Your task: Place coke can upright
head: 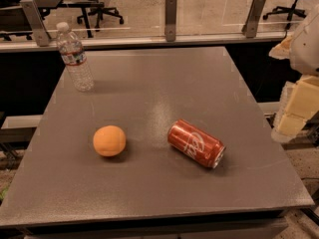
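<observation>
My gripper (298, 107): at the right edge of view, off the table's right side, above floor level and well apart from everything on the tabletop. Cannot tell how far open it is. Nothing seen in its hold.

Coke can (196, 144): lying on its side on the grey table (164, 78), right of centre, in the near half. Long axis runs diagonally; silver end with the rim faces near-right, the other end points far-left. White script on the upper side. Not upright.

Orange (109, 140): left of the can, about level with it, clear gap between them.

Water bottle (75, 58): clear plastic, standing upright with cap on, far-left corner of the table, well apart from the can and the orange.
</observation>
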Action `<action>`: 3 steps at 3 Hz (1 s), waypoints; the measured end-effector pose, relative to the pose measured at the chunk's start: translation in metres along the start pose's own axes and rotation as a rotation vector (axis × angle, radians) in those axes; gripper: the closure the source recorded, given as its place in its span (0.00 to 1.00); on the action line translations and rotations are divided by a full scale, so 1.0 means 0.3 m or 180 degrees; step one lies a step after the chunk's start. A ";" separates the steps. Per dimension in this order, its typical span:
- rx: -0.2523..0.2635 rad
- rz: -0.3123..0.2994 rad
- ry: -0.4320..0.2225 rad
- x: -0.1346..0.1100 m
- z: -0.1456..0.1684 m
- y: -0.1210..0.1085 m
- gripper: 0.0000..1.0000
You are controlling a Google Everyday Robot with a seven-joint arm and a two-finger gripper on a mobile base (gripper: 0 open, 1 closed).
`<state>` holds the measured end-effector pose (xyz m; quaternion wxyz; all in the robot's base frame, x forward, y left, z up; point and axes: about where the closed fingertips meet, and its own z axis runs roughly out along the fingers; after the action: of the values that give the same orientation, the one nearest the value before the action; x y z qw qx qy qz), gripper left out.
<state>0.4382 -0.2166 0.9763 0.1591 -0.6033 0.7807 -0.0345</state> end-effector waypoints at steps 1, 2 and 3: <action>0.0006 -0.0002 -0.0002 -0.001 -0.002 -0.001 0.00; -0.0072 -0.0210 -0.0084 -0.048 0.003 -0.014 0.00; -0.0176 -0.0680 -0.0216 -0.135 0.022 -0.021 0.00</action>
<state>0.4549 -0.1789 0.9801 0.1642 -0.6880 0.7068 -0.0092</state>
